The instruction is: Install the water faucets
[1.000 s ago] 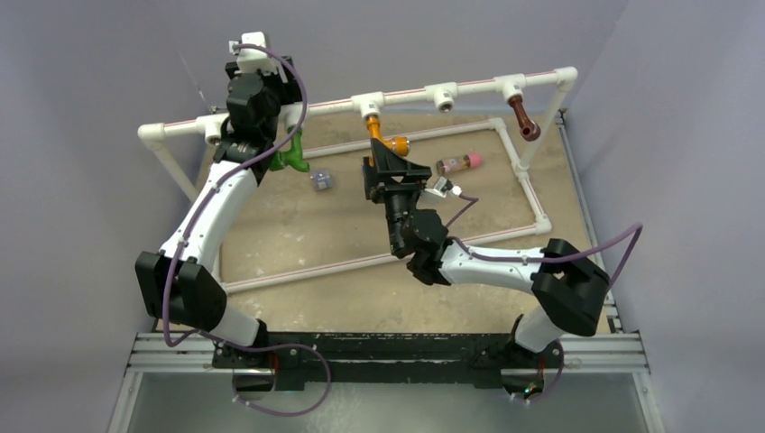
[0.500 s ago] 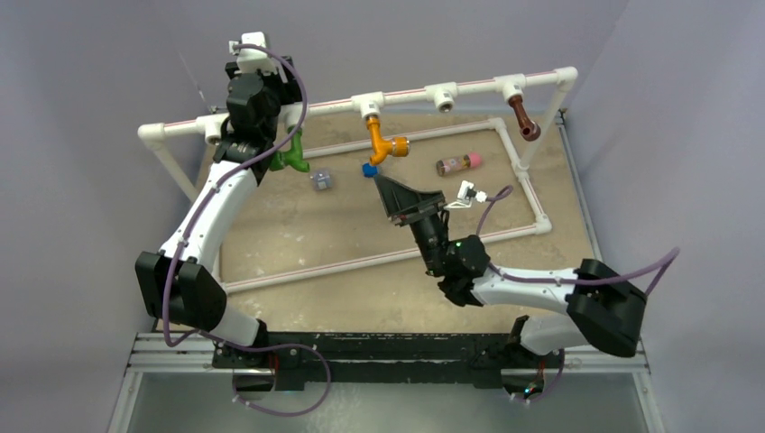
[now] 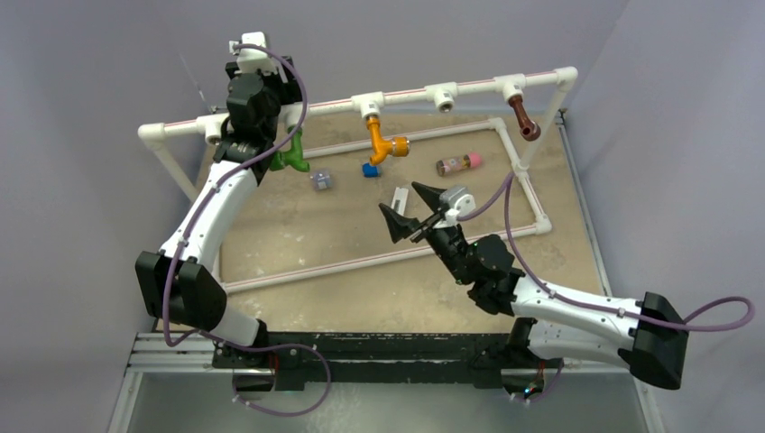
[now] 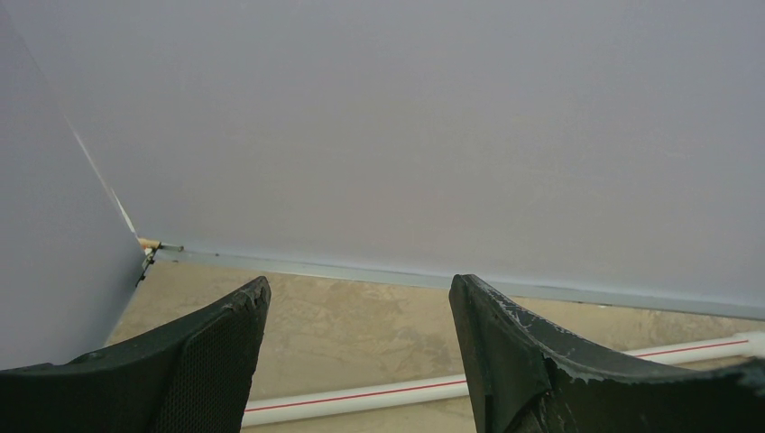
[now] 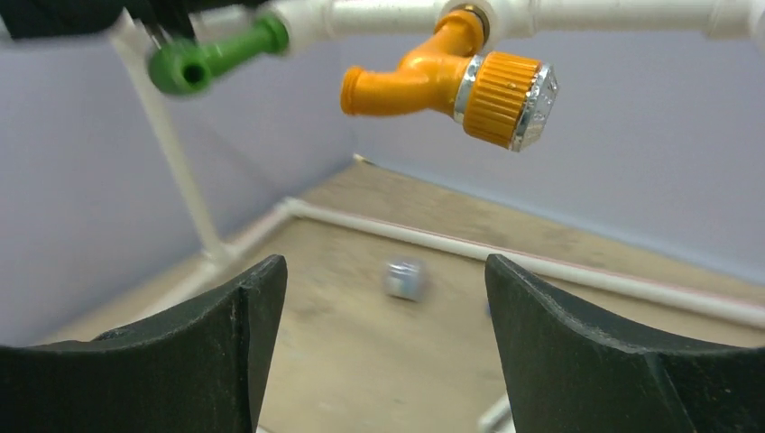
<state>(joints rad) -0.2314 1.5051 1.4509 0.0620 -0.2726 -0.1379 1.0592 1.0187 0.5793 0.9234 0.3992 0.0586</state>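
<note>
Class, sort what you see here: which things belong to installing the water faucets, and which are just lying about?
Belong to the job:
green faucet
orange faucet
dark brown faucet
white pipe rail
empty tee socket

Lying about:
pink-and-brown cylinder
small grey part
small blue part
flat white piece

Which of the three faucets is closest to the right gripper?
The orange faucet, hanging just beyond the right gripper. The green faucet is over by the left arm, and the brown faucet is far off to the right.
</note>
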